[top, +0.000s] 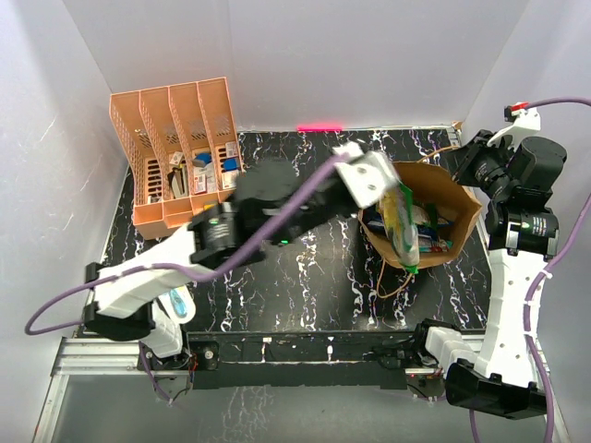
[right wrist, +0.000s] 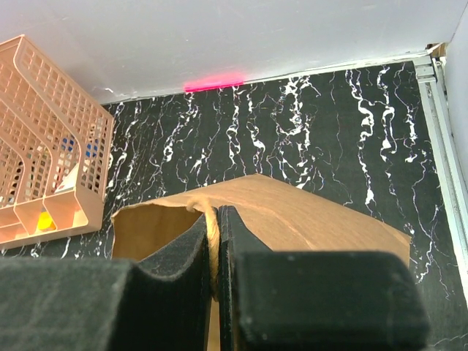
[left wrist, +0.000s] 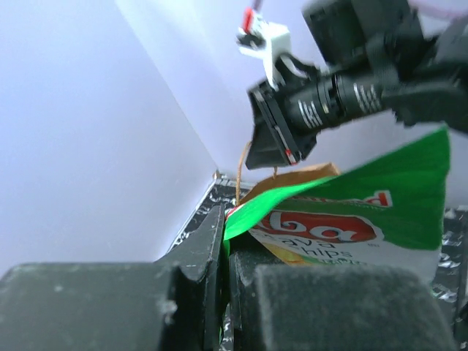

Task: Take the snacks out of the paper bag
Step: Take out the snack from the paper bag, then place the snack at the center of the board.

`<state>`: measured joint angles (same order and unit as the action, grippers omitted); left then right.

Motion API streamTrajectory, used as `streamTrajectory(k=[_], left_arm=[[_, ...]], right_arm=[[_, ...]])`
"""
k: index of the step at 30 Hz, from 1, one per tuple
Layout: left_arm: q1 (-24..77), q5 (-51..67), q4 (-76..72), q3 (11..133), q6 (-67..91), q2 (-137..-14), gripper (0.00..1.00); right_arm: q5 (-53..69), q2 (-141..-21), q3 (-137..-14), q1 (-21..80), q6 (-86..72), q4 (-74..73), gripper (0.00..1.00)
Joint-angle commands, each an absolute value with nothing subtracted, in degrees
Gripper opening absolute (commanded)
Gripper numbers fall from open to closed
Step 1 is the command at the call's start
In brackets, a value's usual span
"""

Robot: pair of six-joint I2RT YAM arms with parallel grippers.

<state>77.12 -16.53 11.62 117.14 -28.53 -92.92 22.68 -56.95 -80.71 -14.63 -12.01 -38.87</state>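
Observation:
The brown paper bag (top: 459,196) stands open at the right of the black marbled table. My left gripper (top: 391,197) is shut on the edge of a green snack packet (top: 403,233), which hangs over the bag's mouth. In the left wrist view the jaws (left wrist: 225,241) pinch the packet's green edge (left wrist: 351,212), with the bag (left wrist: 292,178) behind it. More snacks (top: 430,242) lie inside the bag. My right gripper (top: 468,169) is at the bag's far right rim. In the right wrist view it (right wrist: 214,241) is shut on the bag's twisted paper handle (right wrist: 212,219) above the bag (right wrist: 314,219).
A peach-orange file organiser (top: 180,148) with small items stands at the back left, also visible from the right wrist (right wrist: 44,168). A light-blue and white gadget (top: 178,302) lies by the left arm's base. The bag's other handle loop (top: 392,281) trails on the table. White walls enclose the table.

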Motion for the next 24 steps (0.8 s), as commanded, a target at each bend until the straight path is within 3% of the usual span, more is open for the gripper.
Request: streamTrajectory(k=[1,14,24], left_arm=[[77.4,-18.9,14.8,121.3,-19.9,-82.8,0.00],[77.4,-38.3,45.8,110.6,-5.6,-73.2,0.00],[77.3,-34.9,56.2,93.5,11.8,-71.8,0.00]], right_arm=[[23.6,-55.9,-80.5,-14.7,-10.9,-34.9,0.08],[26.7,-52.0,-78.5,-14.6,-10.7,-34.3,0.08],[27.6,-50.3,-76.7,-14.5,-10.8,-33.7,0.08]])
